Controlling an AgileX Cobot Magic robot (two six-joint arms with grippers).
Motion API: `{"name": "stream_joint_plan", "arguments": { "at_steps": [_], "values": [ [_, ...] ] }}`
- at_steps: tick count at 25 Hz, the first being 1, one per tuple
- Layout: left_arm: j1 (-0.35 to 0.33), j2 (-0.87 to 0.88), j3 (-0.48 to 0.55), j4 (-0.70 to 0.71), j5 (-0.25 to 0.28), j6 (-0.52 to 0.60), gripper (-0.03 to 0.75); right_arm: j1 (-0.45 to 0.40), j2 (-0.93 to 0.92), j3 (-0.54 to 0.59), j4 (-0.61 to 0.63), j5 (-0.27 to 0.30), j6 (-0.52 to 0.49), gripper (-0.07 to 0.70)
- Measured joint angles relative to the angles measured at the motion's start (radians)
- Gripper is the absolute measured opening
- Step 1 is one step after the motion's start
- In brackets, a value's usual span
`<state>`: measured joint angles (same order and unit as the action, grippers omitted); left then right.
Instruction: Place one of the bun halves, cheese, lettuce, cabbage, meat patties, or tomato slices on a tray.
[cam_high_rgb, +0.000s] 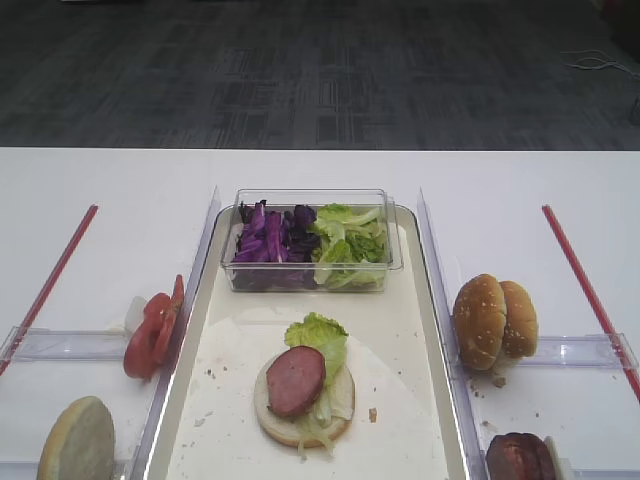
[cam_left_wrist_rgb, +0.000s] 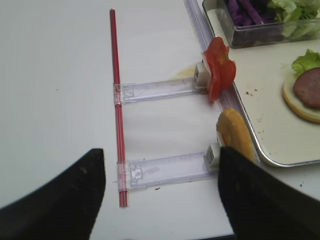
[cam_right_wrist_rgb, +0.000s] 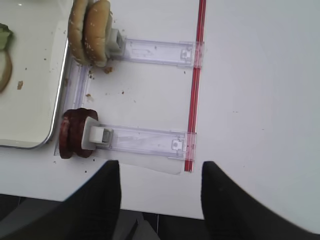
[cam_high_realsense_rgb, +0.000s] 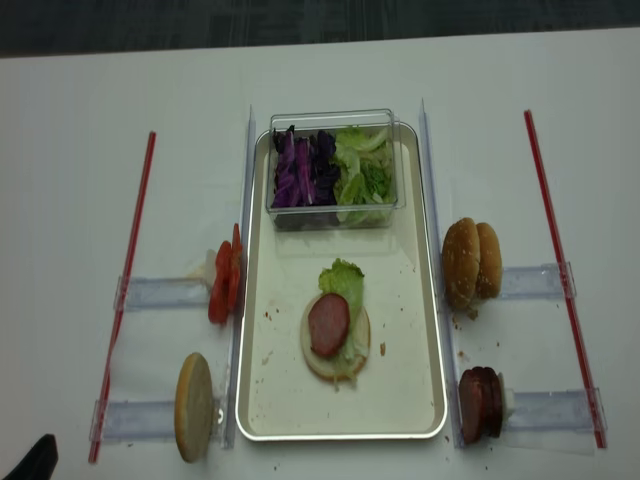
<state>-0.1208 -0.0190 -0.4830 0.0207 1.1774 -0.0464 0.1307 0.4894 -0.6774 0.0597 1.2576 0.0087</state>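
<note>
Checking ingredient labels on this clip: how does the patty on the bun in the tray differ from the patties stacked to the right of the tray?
The patty on the bun lies flat, alone, on lettuce and a bun base inside the tray. The stacked patties stand on edge, pressed together in a clear holder outside the tray, and they look darker. Both are round and reddish-brown.

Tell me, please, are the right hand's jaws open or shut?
Open: the right hand shows two dark fingers wide apart over bare table, holding nothing.
</note>
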Motion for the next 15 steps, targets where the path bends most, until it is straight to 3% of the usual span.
{"name": "stream_joint_plan", "arguments": {
  "at_steps": [10, 15],
  "values": [
    [0.000, 0.000, 0.000, 0.000, 0.000, 0.000, 0.456, 0.000, -0.230, 0.132, -0.004, 0.007, -0.050, 0.389],
    [0.000, 0.000, 0.000, 0.000, 0.000, 0.000, 0.456, 0.000, -0.331, 0.167, -0.004, -0.018, -0.094, 0.383]
  ]
}}
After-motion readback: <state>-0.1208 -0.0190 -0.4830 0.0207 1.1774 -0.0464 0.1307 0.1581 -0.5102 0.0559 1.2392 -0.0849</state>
